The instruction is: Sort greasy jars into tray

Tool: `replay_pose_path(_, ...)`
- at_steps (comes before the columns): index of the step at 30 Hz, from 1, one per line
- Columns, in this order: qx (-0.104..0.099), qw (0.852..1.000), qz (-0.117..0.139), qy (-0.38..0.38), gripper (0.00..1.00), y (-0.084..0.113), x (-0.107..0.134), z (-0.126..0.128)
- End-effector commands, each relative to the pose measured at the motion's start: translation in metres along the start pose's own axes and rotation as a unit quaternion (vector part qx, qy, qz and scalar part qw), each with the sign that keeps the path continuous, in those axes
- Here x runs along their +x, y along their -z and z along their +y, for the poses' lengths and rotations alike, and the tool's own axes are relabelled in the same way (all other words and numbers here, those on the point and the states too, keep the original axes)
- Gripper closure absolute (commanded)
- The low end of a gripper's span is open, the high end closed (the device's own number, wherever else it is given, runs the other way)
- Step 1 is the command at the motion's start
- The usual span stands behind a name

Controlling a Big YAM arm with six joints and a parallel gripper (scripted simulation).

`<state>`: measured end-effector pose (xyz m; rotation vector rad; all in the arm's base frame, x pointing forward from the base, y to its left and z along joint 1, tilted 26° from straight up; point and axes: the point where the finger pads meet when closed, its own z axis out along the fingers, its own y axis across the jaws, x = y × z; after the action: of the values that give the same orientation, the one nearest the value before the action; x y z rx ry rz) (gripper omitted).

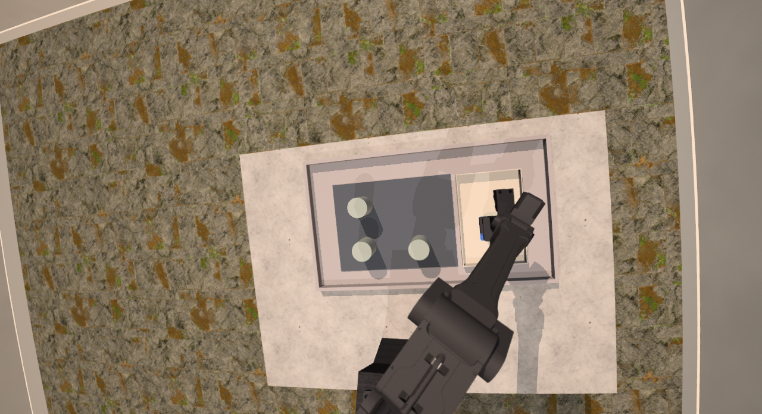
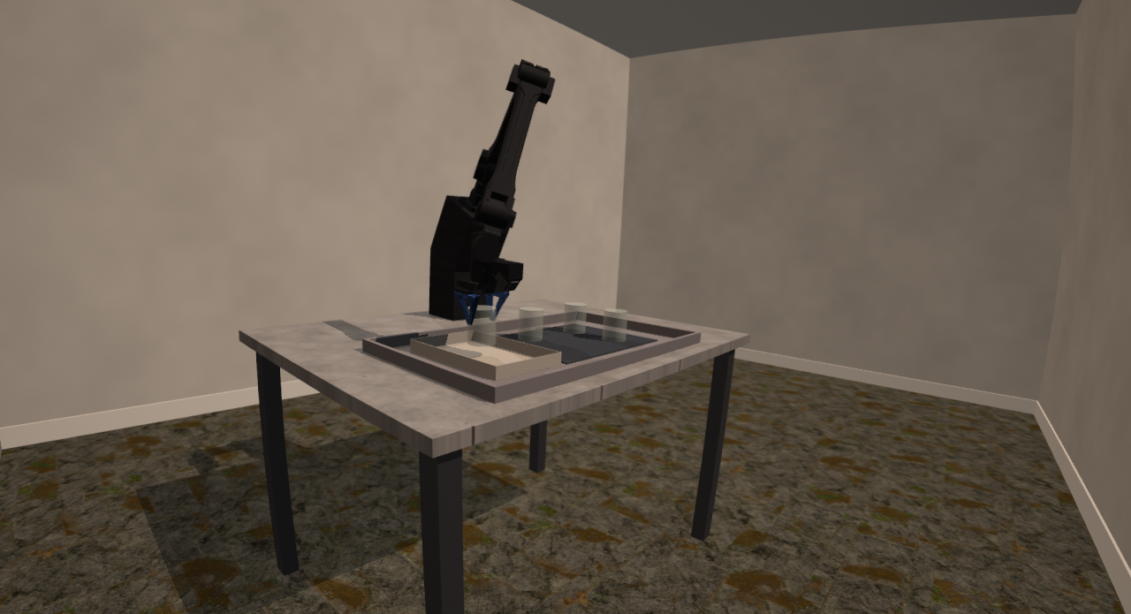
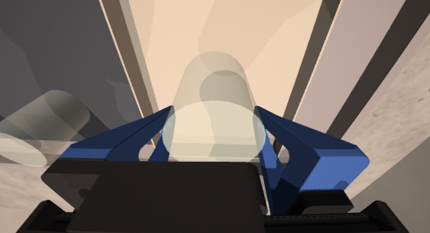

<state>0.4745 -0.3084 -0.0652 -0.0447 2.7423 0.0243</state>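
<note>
My gripper (image 2: 482, 318) (image 3: 213, 111) is shut on a pale, see-through jar (image 2: 483, 335) (image 3: 215, 82), with a blue finger on each side near its upper end. The jar is upright, low over or inside the cream tray (image 1: 471, 195) (image 2: 526, 363) (image 3: 181, 18); whether its lower end touches the tray floor cannot be told. Three jars stand upright on the dark mat (image 1: 396, 204) (image 3: 67, 41): one (image 1: 418, 249) (image 2: 530, 324) (image 3: 68, 109) nearest the tray, and two at the far end, one (image 1: 357, 207) (image 2: 614, 326) and another (image 1: 361, 251) (image 2: 574, 318). Grease cannot be seen.
A raised pinkish rim (image 1: 314, 224) (image 2: 601, 375) surrounds the mat and tray on the table (image 1: 282, 305) (image 2: 331, 373). The tray's side walls stand on both sides of the held jar. The arm (image 1: 492, 262) (image 2: 513, 140) reaches over the rim from the robot base side.
</note>
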Motion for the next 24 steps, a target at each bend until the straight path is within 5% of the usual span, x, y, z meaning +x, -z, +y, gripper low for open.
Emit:
replay_pose_path(1, 0.019, 1.000, -0.025, 0.004, 1.00, 0.014, -0.025, -0.013)
replay_pose_path(24, 0.019, 1.000, -0.025, 0.004, 1.00, -0.001, -0.032, -0.013)
